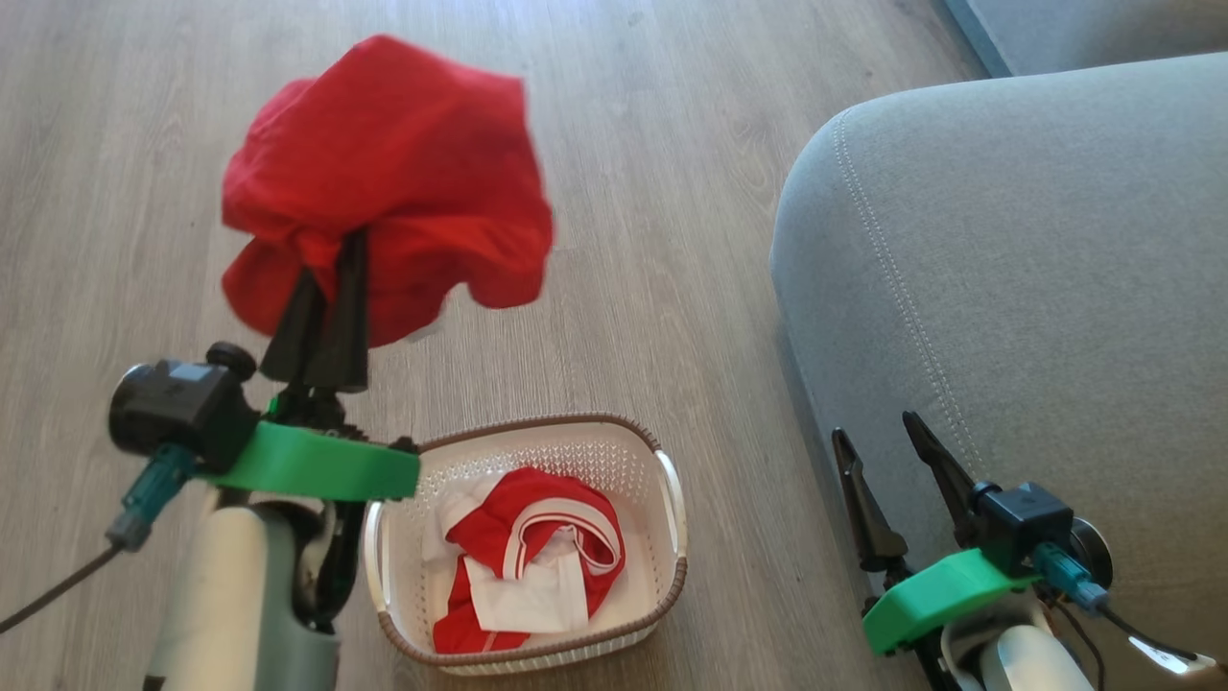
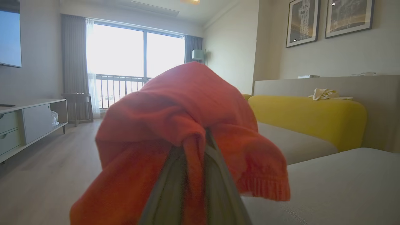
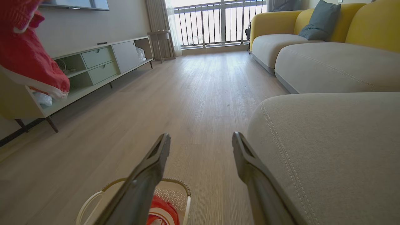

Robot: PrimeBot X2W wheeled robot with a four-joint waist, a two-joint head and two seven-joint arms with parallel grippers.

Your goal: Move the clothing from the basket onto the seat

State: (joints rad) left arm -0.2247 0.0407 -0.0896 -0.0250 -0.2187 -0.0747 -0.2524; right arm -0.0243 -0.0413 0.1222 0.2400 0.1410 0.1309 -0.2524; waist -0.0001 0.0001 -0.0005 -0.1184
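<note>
High at eleven o'clock of the head view, the white-edged red garment [image 1: 384,173] hangs in the air over the wooden floor [image 1: 672,192]. It is bunched and draped over the left tool [image 1: 336,251], whose two dark fingers are pinched together on a fold of it. From the left wrist, the cloth spills over both fingers and hides their tips.

The red-and-white garment [image 1: 537,557] lies crumpled inside the basket [image 1: 537,419], its striped ribbed trim uppermost. The basket stands on the floor at six o'clock, just beside the left forearm.

The seat [image 1: 1036,288] takes up the three o'clock side, its rounded corner and stitched seam turned toward the basket, with a strip of floor between them. Both garments are apart from it.

At five o'clock the right tool [image 1: 875,425] hovers at the seat's front edge, fingers spread wide and empty. From the right wrist, the basket's rim shows at six o'clock beneath those fingers and the seat at four o'clock. The red garment is at ten o'clock, before a low pale cabinet [image 3: 93,62] along the wall.
</note>
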